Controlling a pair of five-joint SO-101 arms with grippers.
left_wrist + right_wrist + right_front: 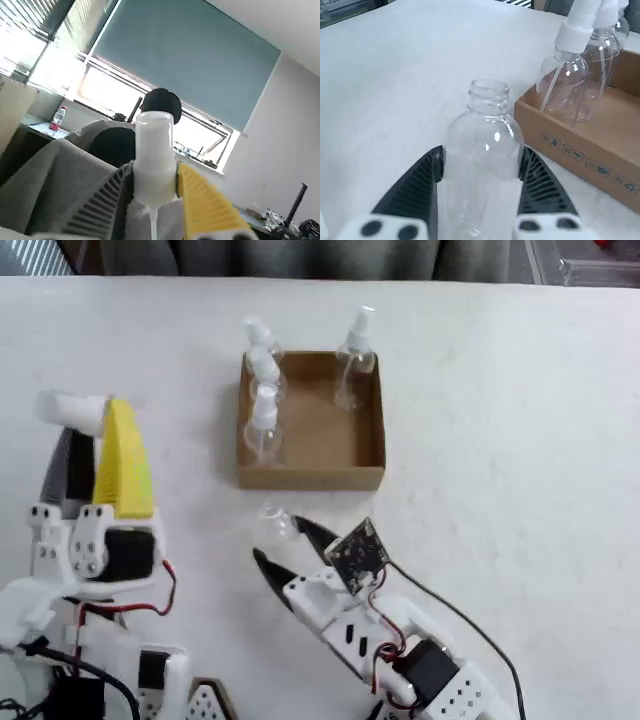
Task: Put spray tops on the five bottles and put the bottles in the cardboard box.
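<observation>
White surface [520, 390] with two arms at its near edge. Box [312, 478] stands mid-surface toward the far edge and holds four capped bottles [264, 420]. Right tool [278, 539] grips the fifth bottle [277, 521], uncapped, just before the box's near wall. Left tool [95, 425], nearer the left edge, is clamped on the last top [154, 150], tube exposed. Step in hand: capping bottle five. Next move calls for aligning tube over neck, then seating. Open room lies between the arms; the box wall crowds the bottle's far side.
</observation>
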